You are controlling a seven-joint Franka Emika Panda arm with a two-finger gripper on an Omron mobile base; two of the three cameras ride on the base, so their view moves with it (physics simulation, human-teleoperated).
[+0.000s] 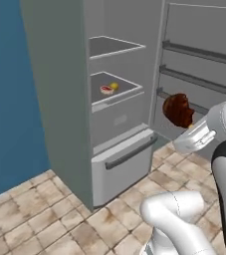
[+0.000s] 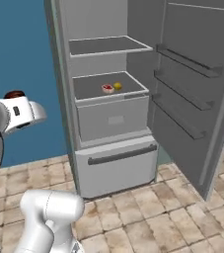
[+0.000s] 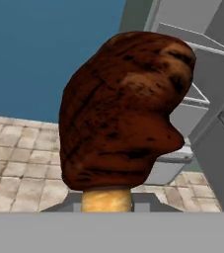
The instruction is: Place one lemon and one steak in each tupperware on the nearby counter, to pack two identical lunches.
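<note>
My gripper (image 1: 189, 126) is shut on a brown roasted piece of meat (image 3: 123, 108) with a tan bone stub (image 3: 106, 200), and holds it up in front of the open fridge. This piece (image 1: 178, 109) lines up with the fridge door's lower rail only in the left base view. In the right base view its dark red top (image 2: 14, 94) peeks over my hand. On the fridge's middle shelf (image 1: 127, 89) lie a red steak (image 1: 106, 90) with a pale rim and a yellow lemon (image 1: 114, 86), side by side, also seen as steak (image 2: 107, 89) and lemon (image 2: 117, 86). The tupperware and counter are out of view.
The grey fridge stands open, its door (image 2: 197, 94) swung right with three shelf rails. A closed drawer (image 2: 116, 165) with a bar handle sits at its base, and an upper shelf (image 2: 106, 45) is bare. Beige floor tiles (image 2: 148, 217) and a blue wall (image 2: 15, 49) surround it.
</note>
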